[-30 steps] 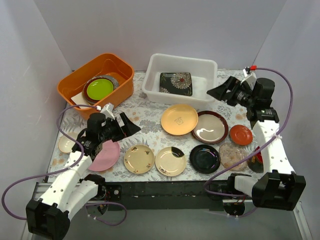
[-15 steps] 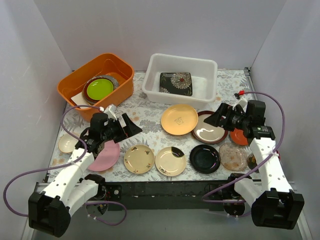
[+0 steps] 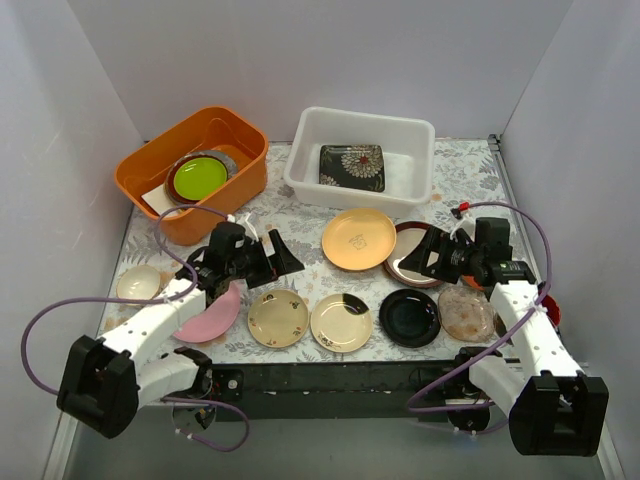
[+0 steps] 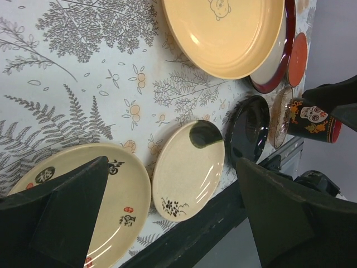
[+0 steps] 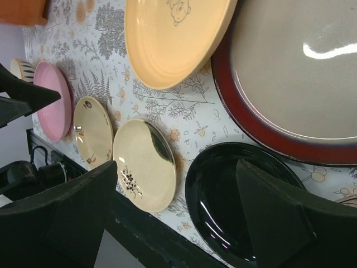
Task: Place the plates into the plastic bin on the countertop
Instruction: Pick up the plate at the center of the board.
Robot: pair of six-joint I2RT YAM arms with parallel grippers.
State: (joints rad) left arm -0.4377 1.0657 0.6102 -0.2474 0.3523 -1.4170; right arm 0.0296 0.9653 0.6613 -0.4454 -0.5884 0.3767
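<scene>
The white plastic bin at the back holds the black square floral plate. On the fern-print countertop lie the gold plate, brown-rimmed plate, glossy black plate, speckled pinkish plate, two cream plates and the pink plate. My left gripper is open and empty, low over the cream plates. My right gripper is open and empty, over the brown-rimmed plate and black plate.
An orange tub at the back left holds the lime-green plate. A small cream bowl sits at the left edge. A skull-printed cup stands by the right front edge, and the orange-red plate lies beside the brown-rimmed one.
My right arm has swung down from beside the bin to above the brown-rimmed plate. My left gripper has moved a little to the right and forward. No plate has moved.
</scene>
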